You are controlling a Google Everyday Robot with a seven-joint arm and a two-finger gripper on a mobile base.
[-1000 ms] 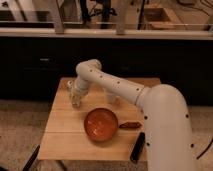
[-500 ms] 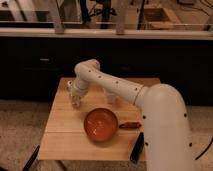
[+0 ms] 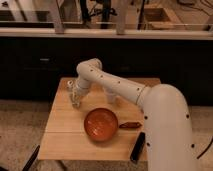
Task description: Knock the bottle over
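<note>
white gripper [image 3: 76,96] still beside bottle [image 3: 70,86]

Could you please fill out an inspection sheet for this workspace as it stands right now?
Surface: wooden table, light top.
Job's things: bottle upright near the table's far left edge.
Clutter: orange pan with brown handle at centre; dark slim object near the front edge; white cup behind the arm.
Grippers: gripper low at the table's left, close by the bottle.
Cables: a black one beside the robot's base.
Surroundings: dark cabinets behind.
</note>
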